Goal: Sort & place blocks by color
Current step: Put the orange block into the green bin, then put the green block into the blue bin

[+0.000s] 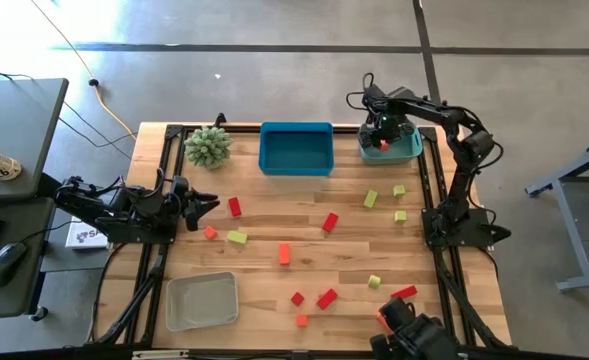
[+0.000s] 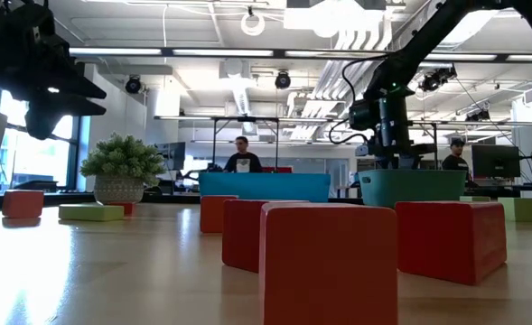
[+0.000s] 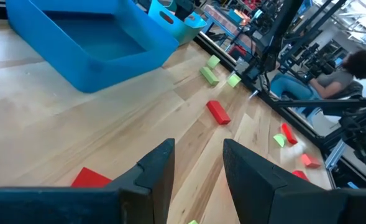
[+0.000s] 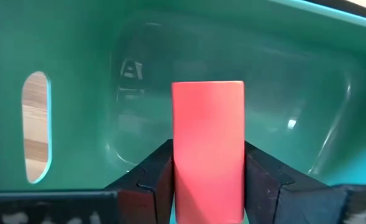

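Wooden tabletop (image 1: 274,285) carries scattered blocks (image 1: 327,298); your right gripper (image 4: 207,171) clamps a red block (image 4: 207,146) inside the teal bin (image 1: 411,150), upper right. It looks rigid, light; grip flat sides. Left gripper (image 3: 198,165) spread, empty.

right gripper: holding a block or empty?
Holding. The right gripper is shut on a red block between its fingers, over the teal bin; high view shows it there too.

Three trays: blue (image 1: 296,148), teal (image 1: 407,148), clear-grey (image 1: 201,300). One spiky plant (image 1: 208,146). On the tabletop, five red blocks (image 1: 330,222), three orange blocks (image 1: 284,254), five yellow-green blocks (image 1: 237,237). One more red bar (image 4: 207,146) between the right gripper's (image 4: 207,180) fingers.
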